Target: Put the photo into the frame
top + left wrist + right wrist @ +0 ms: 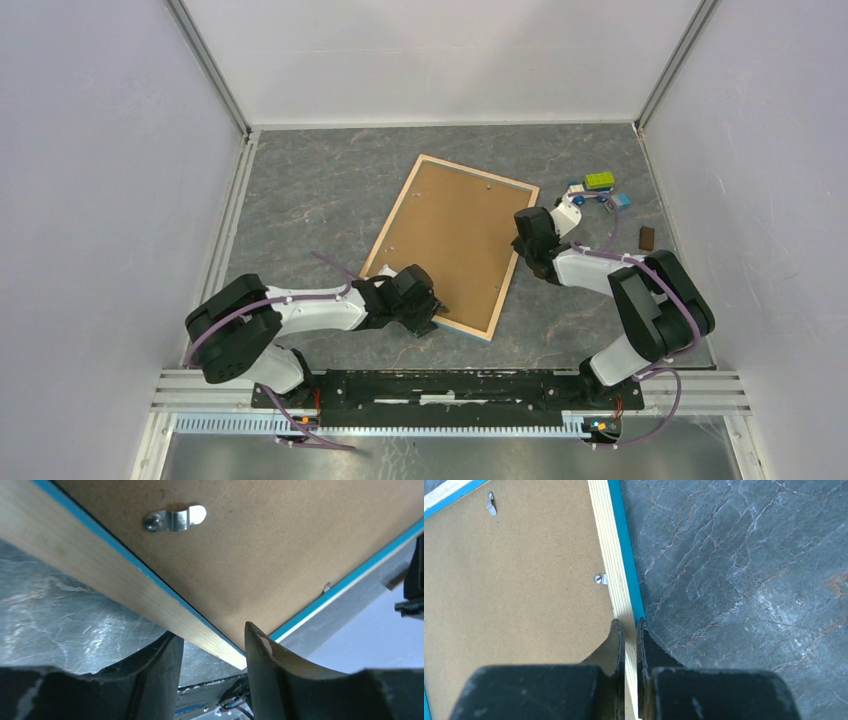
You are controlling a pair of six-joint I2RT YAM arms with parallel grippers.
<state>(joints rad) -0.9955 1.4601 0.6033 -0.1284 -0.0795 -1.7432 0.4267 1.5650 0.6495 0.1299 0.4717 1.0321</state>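
Frame point(450, 235), back up on counter point(330, 170), grasp in hand — right end effector point(630, 627) clamped on side rim, left end effector point(210, 630) apart astride near corner; next, probably: close left, lift.

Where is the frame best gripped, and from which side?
Pinch the frame by its wood rim from above, one finger on the backing sheet, one outside. It lies flat, back up, so only this thin rim offers a hold; the right pincer grips it so.

Light-wood frame point(619, 595), matt hardboard backing point(524, 590)
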